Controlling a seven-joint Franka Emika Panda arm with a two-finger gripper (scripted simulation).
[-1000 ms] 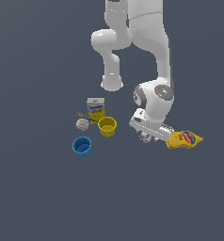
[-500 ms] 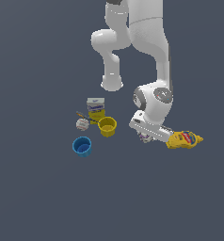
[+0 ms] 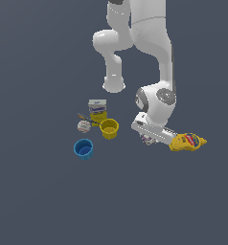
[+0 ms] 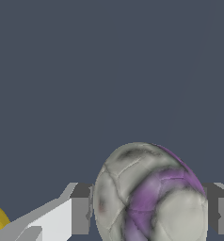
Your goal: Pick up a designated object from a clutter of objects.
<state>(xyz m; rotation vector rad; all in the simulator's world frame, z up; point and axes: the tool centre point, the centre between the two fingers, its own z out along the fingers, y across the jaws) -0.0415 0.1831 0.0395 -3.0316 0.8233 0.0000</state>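
The designated object [image 4: 149, 197], a roundish white lump with purple markings, fills the gap between my fingers in the wrist view. A grey finger [image 4: 81, 214] touches one side of it and the other finger [image 4: 220, 214] touches the opposite side. My gripper [image 4: 149, 214] is shut on it. In the exterior view the gripper [image 3: 147, 140] is low, close to the floor, and only a bit of the lump [image 3: 146, 140] shows beneath the hand. The rest of the clutter of objects lies apart from it on either side.
A yellow mustard bottle [image 3: 188, 142] lies just at the exterior view's right of the hand. At the exterior view's left are a yellow cup [image 3: 109, 128], a blue cup [image 3: 83, 148], a white-and-yellow box [image 3: 97, 109], a white ball [image 3: 83, 126] and a small dark piece [image 3: 81, 116].
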